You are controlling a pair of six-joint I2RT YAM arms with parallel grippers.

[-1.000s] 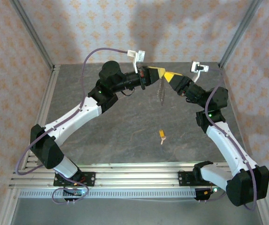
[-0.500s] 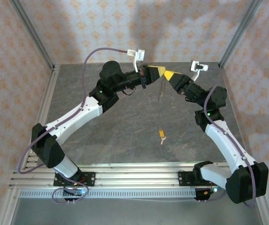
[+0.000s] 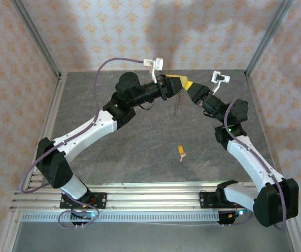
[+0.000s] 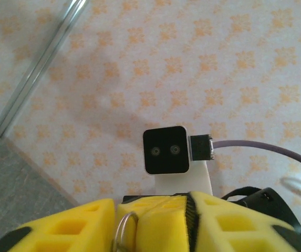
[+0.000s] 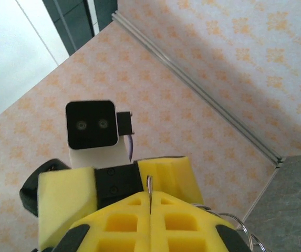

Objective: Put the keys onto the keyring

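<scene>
Grey-tan oval wire keyring [image 3: 179,105] hangs at upper centre, clamped in the closed jaws of the right gripper [image 3: 187,85], the left gripper [image 3: 179,82] open-jawed beside it; the tiny orange-headed key [image 3: 181,150] lies below centre on the table [image 3: 113,152].

We count one key [image 3: 181,150], one keyring [image 3: 179,102] and one table [image 3: 113,152]; two arms, a left arm [image 3: 87,131] and a right arm [image 3: 250,157]; two hands, the left hand [image 3: 177,80] and the right hand [image 3: 189,85]; two wrist cameras [image 3: 157,63], one on each arm
</scene>
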